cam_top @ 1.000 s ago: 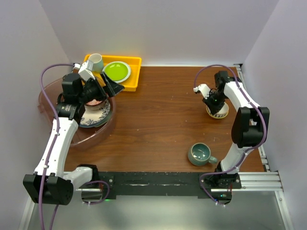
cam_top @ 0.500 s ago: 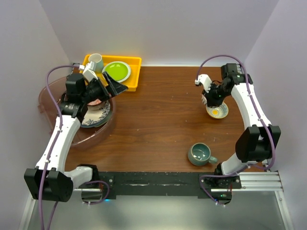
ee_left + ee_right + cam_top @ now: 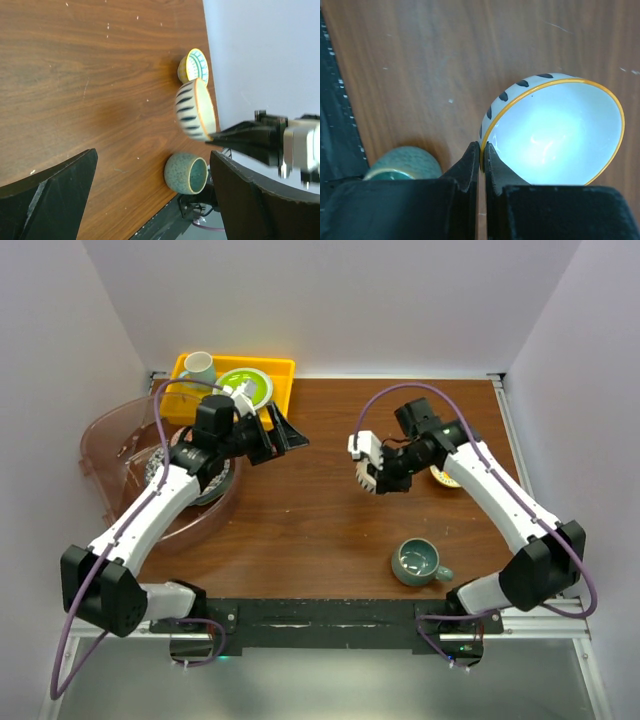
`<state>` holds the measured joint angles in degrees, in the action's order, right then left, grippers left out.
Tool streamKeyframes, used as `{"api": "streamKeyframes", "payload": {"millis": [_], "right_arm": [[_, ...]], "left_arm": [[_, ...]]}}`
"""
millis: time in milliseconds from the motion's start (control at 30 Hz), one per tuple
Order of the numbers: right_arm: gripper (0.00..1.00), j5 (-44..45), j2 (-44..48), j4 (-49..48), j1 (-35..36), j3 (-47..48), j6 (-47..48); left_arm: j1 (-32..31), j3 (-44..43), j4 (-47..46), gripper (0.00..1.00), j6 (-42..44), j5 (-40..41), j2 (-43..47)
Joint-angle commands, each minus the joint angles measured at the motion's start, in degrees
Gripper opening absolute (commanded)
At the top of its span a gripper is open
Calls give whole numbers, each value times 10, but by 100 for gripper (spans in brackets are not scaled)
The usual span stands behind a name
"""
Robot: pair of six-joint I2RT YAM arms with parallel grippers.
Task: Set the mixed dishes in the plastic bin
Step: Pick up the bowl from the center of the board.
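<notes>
While the left claw hangs wide open with nothing between its fingers, just past the rim of the plastic bin and close to the yellow tray, the right claw is clamped shut on a striped bowl. In the right wrist view its two dark fingers pinch the bowl's orange-edged lip, one inside and one outside. The bowl is white within and has dark dashes on its outer wall. It is held tipped on its side over the middle of the tabletop, its mouth turned away from the bin and well apart from it.

A small bowl with a teal pattern inside and a yellow rim sits upright on the wood behind the right arm, partly hidden by it in the overhead view. The teal mug stands upright near the front edge, between the two arm bases but closer to the right one.

Inside the bin, at the left end of the tabletop, a patterned plate lies flat, with the left arm crossing over most of it; what else lies under the arm I cannot tell. On the yellow tray at the back sit a white mug and a lime-green plate, side by side
</notes>
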<state>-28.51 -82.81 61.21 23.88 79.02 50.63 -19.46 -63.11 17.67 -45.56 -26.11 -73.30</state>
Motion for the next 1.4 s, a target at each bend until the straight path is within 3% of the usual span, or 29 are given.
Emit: {"api": "streamKeyframes", "payload": {"millis": [0, 300, 1367], "right_arm": [[0, -19, 33, -60, 43, -20, -38], [0, -10, 32, -78, 99, -25, -62], [0, 8, 23, -91, 132, -28, -73]], "left_arm": [[-34, -34, -4, 100, -40, 59, -18], [-92, -88, 68, 100, -75, 127, -90], [-147, -134, 98, 100, -82, 139, -164]]}}
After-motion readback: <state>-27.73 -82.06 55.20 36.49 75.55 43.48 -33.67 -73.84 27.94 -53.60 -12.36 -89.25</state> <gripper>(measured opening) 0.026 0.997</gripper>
